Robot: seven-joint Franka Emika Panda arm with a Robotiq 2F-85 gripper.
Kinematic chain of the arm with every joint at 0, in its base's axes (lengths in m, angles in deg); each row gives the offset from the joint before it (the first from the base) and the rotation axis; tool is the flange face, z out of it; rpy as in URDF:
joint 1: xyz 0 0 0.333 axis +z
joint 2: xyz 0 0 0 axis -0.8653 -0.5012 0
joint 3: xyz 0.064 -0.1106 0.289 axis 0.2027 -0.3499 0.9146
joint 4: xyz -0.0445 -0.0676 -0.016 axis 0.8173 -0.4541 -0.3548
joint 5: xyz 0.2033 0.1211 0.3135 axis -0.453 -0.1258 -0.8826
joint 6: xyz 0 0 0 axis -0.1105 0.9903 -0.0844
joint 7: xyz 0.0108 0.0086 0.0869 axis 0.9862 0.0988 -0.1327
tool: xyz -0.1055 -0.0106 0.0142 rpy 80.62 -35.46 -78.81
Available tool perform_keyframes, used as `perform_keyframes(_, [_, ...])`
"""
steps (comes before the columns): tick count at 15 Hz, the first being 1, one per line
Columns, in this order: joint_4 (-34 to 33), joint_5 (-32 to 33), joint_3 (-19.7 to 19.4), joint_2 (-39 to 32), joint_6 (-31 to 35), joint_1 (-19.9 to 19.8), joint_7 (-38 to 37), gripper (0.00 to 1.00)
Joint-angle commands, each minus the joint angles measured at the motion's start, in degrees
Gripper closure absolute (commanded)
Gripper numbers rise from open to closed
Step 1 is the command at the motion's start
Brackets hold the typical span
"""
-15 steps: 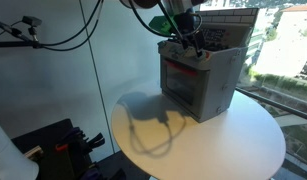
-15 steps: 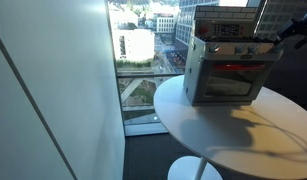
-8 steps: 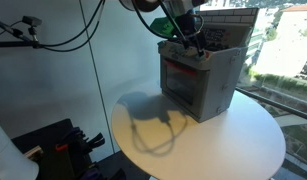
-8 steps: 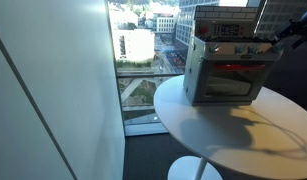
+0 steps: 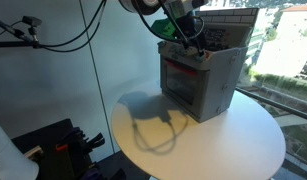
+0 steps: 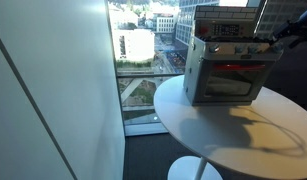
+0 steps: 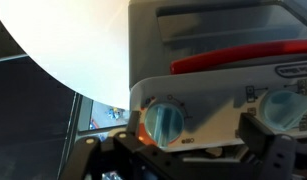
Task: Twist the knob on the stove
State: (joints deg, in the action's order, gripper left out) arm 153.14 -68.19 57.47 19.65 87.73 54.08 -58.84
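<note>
The grey toy stove [image 5: 200, 85] with a red-handled oven front stands on the round white table in both exterior views [image 6: 223, 75]. My gripper [image 5: 194, 46] is at the knob row along the top of the stove's front, also seen in an exterior view [image 6: 265, 42]. In the wrist view the control panel [image 7: 218, 100] is at the lower right of the frame. A translucent blue knob [image 7: 161, 122] sits between my two dark fingers. My gripper [image 7: 193, 136] is open, with the fingers apart on either side of the knob. A second knob [image 7: 285, 108] is at the right edge.
The round white table [image 5: 193, 145] also shows in an exterior view [image 6: 233, 130]. The stove's tall back panel [image 6: 221, 25] rises behind the knobs. Floor-to-ceiling windows [image 6: 143, 50] are close behind the table. Cables hang in the air and equipment [image 5: 53, 140] sits near the table.
</note>
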Motion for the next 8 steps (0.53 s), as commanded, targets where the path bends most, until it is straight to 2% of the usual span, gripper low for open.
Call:
perform_keyframes(1, [-0.37, -2.54, 0.39, -0.45, 1.57, -0.03, 2.83, 0.00])
perform_keyframes(8, [-0.47, -4.47, 1.08, -0.75, 3.22, -0.35, 4.59, 0.00])
